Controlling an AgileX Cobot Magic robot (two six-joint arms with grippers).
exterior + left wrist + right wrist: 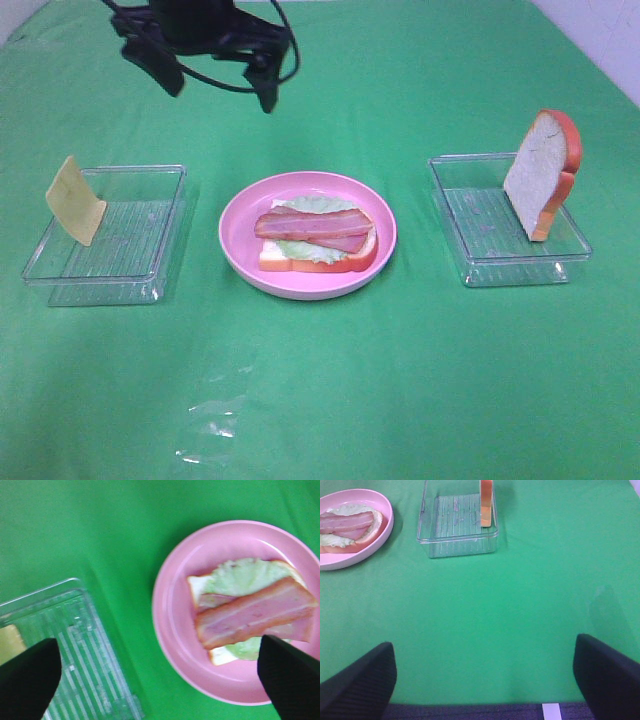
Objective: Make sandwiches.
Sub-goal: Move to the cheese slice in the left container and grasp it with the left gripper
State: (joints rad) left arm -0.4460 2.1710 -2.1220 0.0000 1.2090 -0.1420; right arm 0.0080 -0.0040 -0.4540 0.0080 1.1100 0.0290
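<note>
1. My left fingers (30, 680) are spread wide with nothing between them. In the high view that arm hangs at the far edge, above the tabletop (400, 380). The wrist view looks down on the gap between the left tray (150, 235) and the plate (240, 235).
2. My right fingers (355, 680) are also spread wide and empty. They're over bare green tabletop, with the right tray (480, 225) and the plate further out in front. I can't see that arm in the high view.
3. The sandwich (318, 240) is half-built and sits in the pink plate, mid-tabletop.
4. Stack order: the bottom slice (330, 265) lies flat, the lettuce (310, 205) is on it, and the bacon (313, 225) is on top. There are two bacon strips, overlapping.
5. The cheese (75, 200) is in the left tray, tilted against the outer wall. Its upper corner pokes above the rim.
6. The second slice (540, 170) is in the right tray, stood on edge and leaning at the outer wall. Its white face is turned toward the plate.
7. The trays flank the plate, and each sits apart from it.
</note>
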